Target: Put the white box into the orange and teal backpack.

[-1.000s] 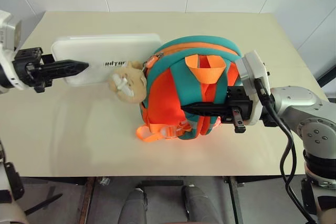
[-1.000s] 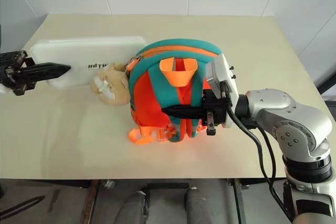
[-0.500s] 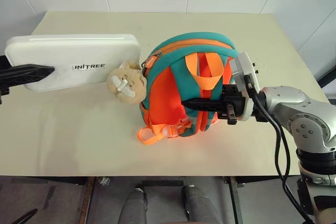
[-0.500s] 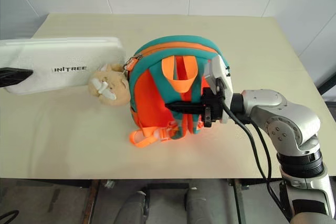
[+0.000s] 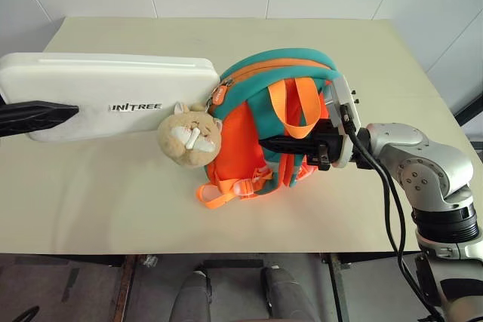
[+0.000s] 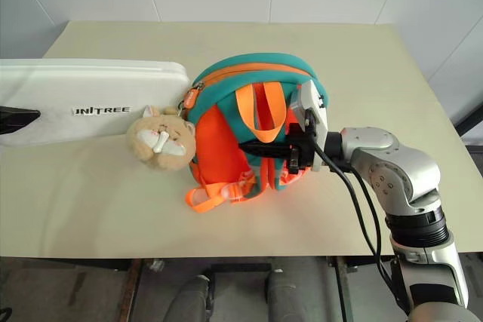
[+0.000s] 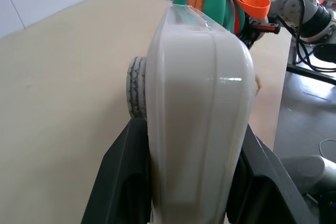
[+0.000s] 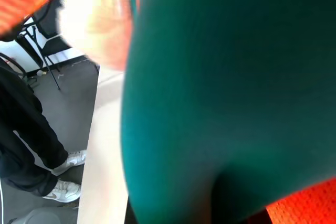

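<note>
White plastic fills your left side: the white box (image 5: 113,96) is held level above the counter's (image 5: 113,201) left edge, your left hand (image 7: 184,192) clamped on its outer end, fingers (image 5: 38,115) pressed against both faces. Its inner end sits just beside the orange and teal backpack's (image 5: 256,111) zipper and plush charm (image 5: 189,135). Your right hand (image 5: 283,143) is clenched on the backpack near mid-counter, at the orange straps (image 5: 290,103).
</note>
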`<action>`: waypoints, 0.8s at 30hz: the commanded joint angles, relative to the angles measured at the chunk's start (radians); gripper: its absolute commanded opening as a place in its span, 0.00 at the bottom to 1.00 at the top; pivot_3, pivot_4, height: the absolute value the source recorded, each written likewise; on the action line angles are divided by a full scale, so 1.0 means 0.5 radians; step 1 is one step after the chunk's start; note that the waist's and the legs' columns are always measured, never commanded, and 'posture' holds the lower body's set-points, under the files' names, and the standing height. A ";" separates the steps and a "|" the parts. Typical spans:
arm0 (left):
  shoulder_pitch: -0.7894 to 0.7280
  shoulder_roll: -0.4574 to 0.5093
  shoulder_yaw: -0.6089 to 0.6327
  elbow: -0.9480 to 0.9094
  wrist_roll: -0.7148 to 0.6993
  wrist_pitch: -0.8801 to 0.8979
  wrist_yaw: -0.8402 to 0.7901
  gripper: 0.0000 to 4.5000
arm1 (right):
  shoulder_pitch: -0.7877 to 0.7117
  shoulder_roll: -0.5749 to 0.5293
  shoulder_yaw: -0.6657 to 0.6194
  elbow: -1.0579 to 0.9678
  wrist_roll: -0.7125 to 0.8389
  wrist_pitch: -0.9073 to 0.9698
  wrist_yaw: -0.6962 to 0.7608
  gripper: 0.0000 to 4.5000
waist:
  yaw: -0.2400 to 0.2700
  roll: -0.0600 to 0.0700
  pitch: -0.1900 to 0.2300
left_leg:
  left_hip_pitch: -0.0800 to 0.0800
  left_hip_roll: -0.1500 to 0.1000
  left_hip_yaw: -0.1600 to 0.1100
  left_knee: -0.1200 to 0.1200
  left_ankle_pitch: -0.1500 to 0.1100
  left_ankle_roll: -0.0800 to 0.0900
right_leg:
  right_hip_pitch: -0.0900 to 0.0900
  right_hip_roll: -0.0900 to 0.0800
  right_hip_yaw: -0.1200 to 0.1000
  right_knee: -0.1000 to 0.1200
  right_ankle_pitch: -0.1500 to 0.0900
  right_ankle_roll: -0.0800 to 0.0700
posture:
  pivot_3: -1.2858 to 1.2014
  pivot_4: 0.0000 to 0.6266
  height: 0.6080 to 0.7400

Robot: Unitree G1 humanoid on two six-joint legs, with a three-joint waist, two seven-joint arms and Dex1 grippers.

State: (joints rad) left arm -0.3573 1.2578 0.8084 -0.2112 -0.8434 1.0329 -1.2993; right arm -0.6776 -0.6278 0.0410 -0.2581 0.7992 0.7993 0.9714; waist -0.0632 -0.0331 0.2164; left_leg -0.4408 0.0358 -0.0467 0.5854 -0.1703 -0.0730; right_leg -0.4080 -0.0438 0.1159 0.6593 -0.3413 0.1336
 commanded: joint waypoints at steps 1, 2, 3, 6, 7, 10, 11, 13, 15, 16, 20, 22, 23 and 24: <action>0.052 0.084 0.149 -0.118 -0.065 0.062 -0.010 0.28 | -0.061 0.021 0.005 0.039 -0.041 -0.076 0.071 0.00 | -0.003 0.000 0.000 | 0.000 0.000 0.000 0.000 0.000 0.000 | 0.000 0.000 0.000 0.000 0.000 0.000 | 0.52 0.24 1.00; 0.068 0.092 0.161 -0.131 -0.064 0.068 -0.013 0.28 | -0.065 0.024 0.008 0.058 -0.054 -0.089 0.088 0.00 | -0.003 0.000 0.000 | 0.000 0.000 0.000 0.000 0.000 0.000 | 0.000 0.000 0.000 0.000 0.000 0.000 | 0.52 0.24 1.00; 0.082 0.099 0.166 -0.141 -0.062 0.068 -0.015 0.28 | -0.066 0.026 0.010 0.079 -0.068 -0.102 0.108 0.00 | -0.004 0.000 0.000 | 0.000 0.000 0.000 0.000 0.000 0.000 | 0.000 0.000 0.000 0.000 0.000 0.000 | 0.52 0.24 1.00; 0.141 0.092 0.156 -0.189 -0.051 0.060 -0.013 0.28 | -0.072 0.033 0.019 0.123 -0.104 -0.137 0.158 0.00 | -0.004 0.000 0.000 | 0.001 0.000 0.001 0.000 0.000 0.000 | 0.001 0.000 0.000 -0.001 0.000 0.000 | 0.52 0.24 1.00; 0.161 0.084 0.131 -0.205 -0.038 0.040 -0.004 0.28 | -0.077 0.038 0.022 0.134 -0.110 -0.144 0.168 0.00 | -0.004 0.000 0.000 | 0.001 0.000 0.001 0.000 0.000 0.000 | 0.001 0.000 0.000 -0.001 0.000 0.000 | 0.52 0.24 1.00; 0.126 0.052 0.012 -0.219 -0.061 -0.012 0.082 0.28 | -0.089 0.055 0.031 0.155 -0.128 -0.159 0.190 0.00 | -0.004 0.000 0.000 | 0.002 0.000 0.001 0.000 0.000 0.000 | 0.001 0.000 0.000 0.000 0.000 -0.001 | 0.52 0.24 1.00; 0.099 0.038 -0.042 -0.229 -0.084 -0.023 0.115 0.28 | -0.092 0.059 0.034 0.158 -0.134 -0.162 0.196 0.00 | -0.003 0.000 0.000 | 0.002 0.000 0.001 0.000 0.000 0.000 | 0.001 0.000 0.000 0.000 0.000 -0.001 | 0.52 0.24 1.00; 0.044 0.018 -0.157 -0.236 -0.097 -0.064 0.176 0.28 | -0.101 0.069 0.037 0.161 -0.145 -0.165 0.202 0.00 | 0.000 0.000 0.000 | 0.003 0.000 0.001 0.000 0.000 0.000 | 0.002 0.000 0.001 0.000 0.000 -0.001 | 0.52 0.24 1.00; -0.017 0.008 -0.259 -0.214 -0.093 -0.089 0.239 0.28 | -0.109 0.082 0.034 0.163 -0.148 -0.162 0.199 0.00 | 0.002 0.000 0.000 | 0.003 0.000 0.001 0.001 0.000 0.000 | 0.003 0.000 0.001 0.000 0.000 0.000 | 0.52 0.24 1.00; -0.107 -0.021 -0.360 -0.199 -0.099 -0.096 0.311 0.28 | -0.111 0.087 0.034 0.162 -0.152 -0.163 0.196 0.00 | 0.001 0.000 0.000 | 0.003 0.000 0.001 0.001 0.000 0.000 | 0.002 0.000 0.001 0.000 0.000 0.000 | 0.52 0.24 1.00; -0.371 -0.136 -0.685 -0.176 -0.088 -0.101 0.476 0.28 | -0.107 0.099 0.030 0.157 -0.163 -0.167 0.191 0.00 | 0.009 0.000 0.000 | 0.002 0.000 0.001 0.003 0.000 0.000 | 0.003 0.001 0.001 0.001 0.001 0.001 | 0.52 0.24 1.00; -0.484 -0.214 -0.805 -0.165 -0.081 -0.098 0.539 0.28 | -0.101 0.107 0.026 0.147 -0.161 -0.167 0.185 0.00 | 0.011 0.000 0.000 | 0.002 0.000 0.001 0.004 0.000 0.000 | 0.004 0.001 0.001 0.001 0.002 0.002 | 0.52 0.24 1.00; -0.536 -0.249 -0.865 -0.157 -0.073 -0.093 0.570 0.28 | -0.098 0.112 0.025 0.139 -0.160 -0.165 0.181 0.00 | 0.013 0.000 0.000 | 0.001 0.000 0.001 0.005 0.000 0.000 | 0.004 0.001 0.001 0.001 0.002 0.003 | 0.52 0.24 1.00; -0.580 -0.282 -0.918 -0.149 -0.062 -0.094 0.594 0.28 | -0.096 0.117 0.025 0.133 -0.162 -0.164 0.176 0.00 | 0.011 0.000 0.000 | 0.001 0.000 0.001 0.006 0.000 0.000 | 0.004 0.001 0.001 0.001 0.002 0.003 | 0.52 0.24 1.00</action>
State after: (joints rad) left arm -0.6083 1.1189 0.3556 -0.2875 -0.8655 1.0034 -1.0223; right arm -0.7199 -0.5740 0.0675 -0.1582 0.7129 0.7261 1.0631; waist -0.0575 -0.0333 0.2163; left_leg -0.4405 0.0356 -0.0465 0.5889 -0.1703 -0.0731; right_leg -0.4060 -0.0432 0.1164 0.6598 -0.3401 0.1355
